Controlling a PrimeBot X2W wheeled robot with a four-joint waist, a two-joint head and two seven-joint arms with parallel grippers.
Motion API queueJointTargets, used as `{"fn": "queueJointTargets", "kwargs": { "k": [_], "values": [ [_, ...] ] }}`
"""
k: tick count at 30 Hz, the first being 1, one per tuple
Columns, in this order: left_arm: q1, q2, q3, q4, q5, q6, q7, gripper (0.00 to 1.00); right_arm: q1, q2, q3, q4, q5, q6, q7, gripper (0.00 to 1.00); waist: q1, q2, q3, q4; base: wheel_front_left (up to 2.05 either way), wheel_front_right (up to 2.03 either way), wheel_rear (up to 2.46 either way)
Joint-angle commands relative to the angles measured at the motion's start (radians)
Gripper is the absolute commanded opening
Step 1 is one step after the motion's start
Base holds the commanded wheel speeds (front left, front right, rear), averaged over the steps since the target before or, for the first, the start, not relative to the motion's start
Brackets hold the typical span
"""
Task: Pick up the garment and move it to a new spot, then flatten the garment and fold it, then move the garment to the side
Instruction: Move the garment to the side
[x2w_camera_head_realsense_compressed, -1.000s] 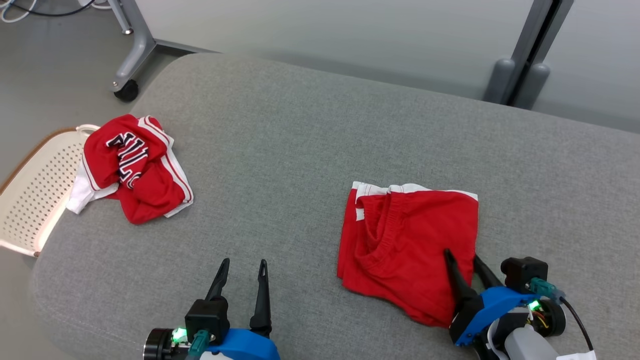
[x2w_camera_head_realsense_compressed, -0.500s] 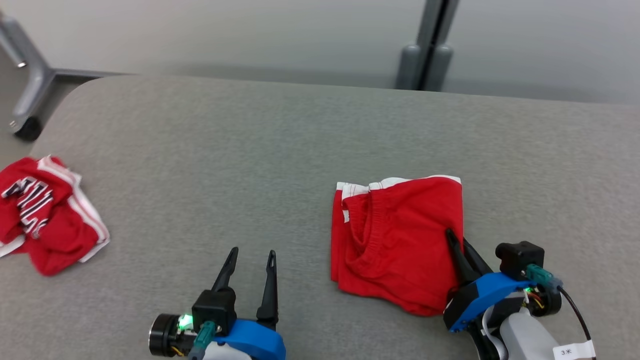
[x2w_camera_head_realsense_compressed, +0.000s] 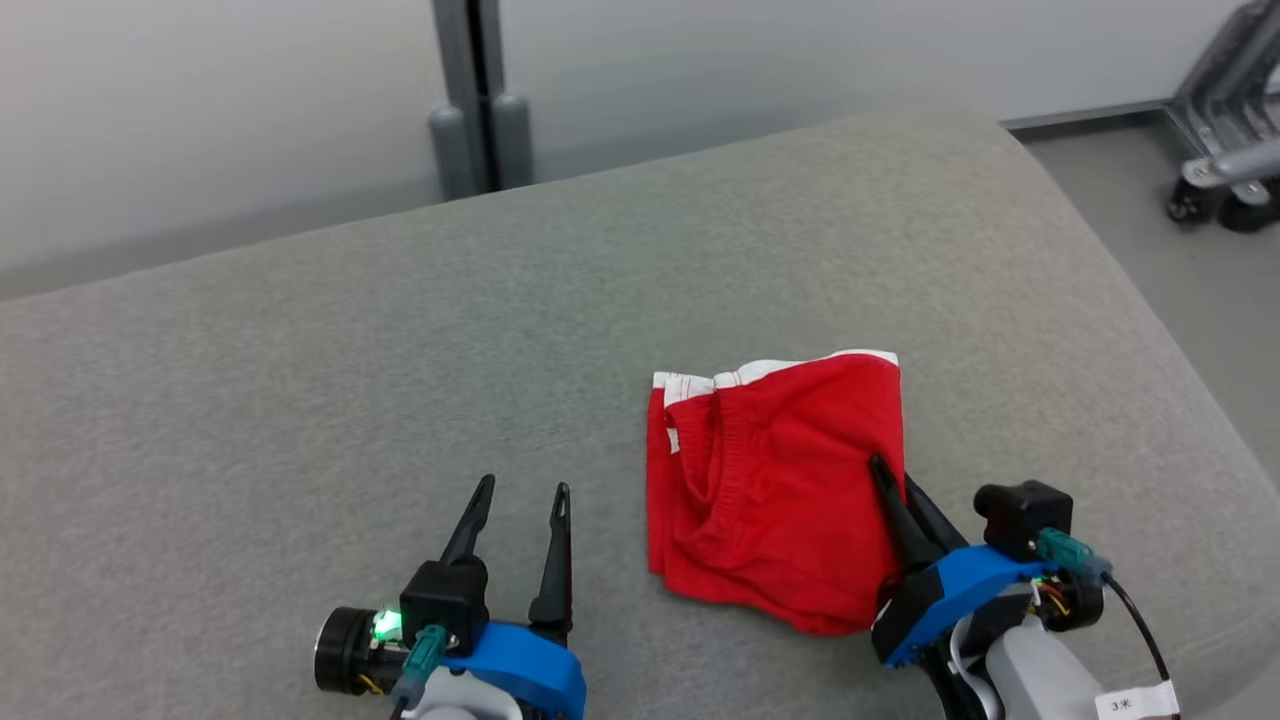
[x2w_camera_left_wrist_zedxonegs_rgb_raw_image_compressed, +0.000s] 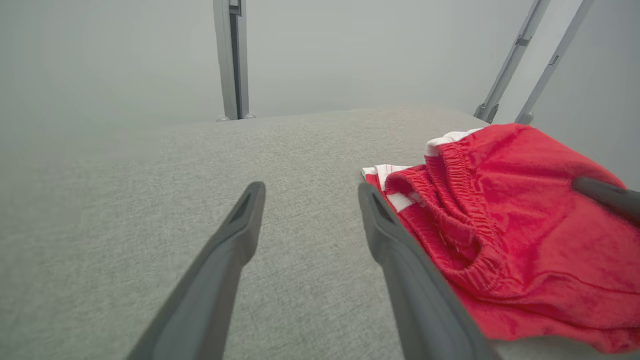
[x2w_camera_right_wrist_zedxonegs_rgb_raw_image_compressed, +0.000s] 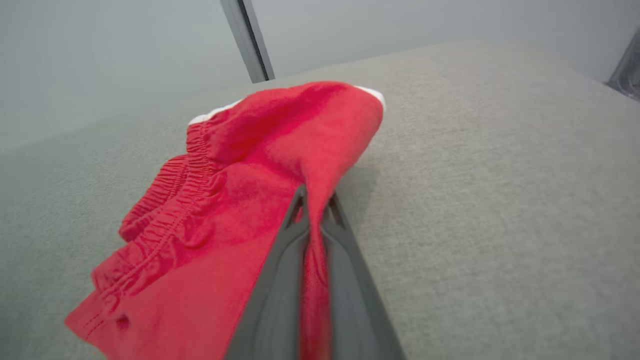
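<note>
A folded red garment (x2w_camera_head_realsense_compressed: 770, 490) with white trim lies on the grey cushioned surface (x2w_camera_head_realsense_compressed: 400, 350), right of centre in the head view. My right gripper (x2w_camera_head_realsense_compressed: 890, 472) is shut on the garment's right edge. The right wrist view shows red cloth (x2w_camera_right_wrist_zedxonegs_rgb_raw_image_compressed: 250, 165) pinched between the closed fingers (x2w_camera_right_wrist_zedxonegs_rgb_raw_image_compressed: 280, 270) and raised in a small ridge. My left gripper (x2w_camera_head_realsense_compressed: 524, 488) hovers open to the left of the garment, holding nothing. In the left wrist view its right finger (x2w_camera_left_wrist_zedxonegs_rgb_raw_image_compressed: 400, 255) stands just beside the garment's (x2w_camera_left_wrist_zedxonegs_rgb_raw_image_compressed: 500, 210) elastic waistband.
The surface's rounded right edge (x2w_camera_head_realsense_compressed: 1150, 330) drops to the floor close to my right arm. A grey post (x2w_camera_head_realsense_compressed: 478, 100) stands against the wall behind. A wheeled metal frame (x2w_camera_head_realsense_compressed: 1220, 190) stands on the floor at the far right.
The right gripper has shut on the garment's right edge and holds it. The head camera has swung right, so the other red garment and the white basket have left the view.
</note>
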Motion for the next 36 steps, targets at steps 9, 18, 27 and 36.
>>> {"fn": "queueJointTargets", "kwargs": {
  "k": [9, 18, 27, 36],
  "values": [
    [-0.048, 0.001, -0.014, 0.023, 0.016, -0.006, -0.003, 1.0, -0.021, -0.006, -0.03, 0.022, -0.059, 0.0, -0.001, 0.0, 0.0001, 0.0001, 0.016, -0.102, 0.0, 0.0, 0.0],
    [-0.085, 0.001, -0.02, 0.045, 0.048, -0.014, -0.003, 1.0, -0.132, -0.152, -0.09, 0.094, -0.208, 0.0, -0.001, 0.0, 0.0001, 0.0001, 0.097, -0.032, 0.0, 0.0, 0.0],
    [-0.126, 0.0, -0.019, 0.048, 0.08, -0.014, -0.003, 1.0, -0.283, -0.332, -0.226, 0.236, -0.344, 0.0, -0.001, 0.0, 0.0001, 0.0001, 0.188, 0.073, 0.0, 0.0, 0.0],
    [-0.158, 0.0, -0.014, 0.029, 0.1, 0.0, -0.003, 1.0, -0.356, -0.436, -0.495, 0.324, -0.518, 0.0, -0.001, 0.0, 0.0001, 0.0001, 0.263, 0.161, 0.0, 0.0, 0.0]
  ]
}}
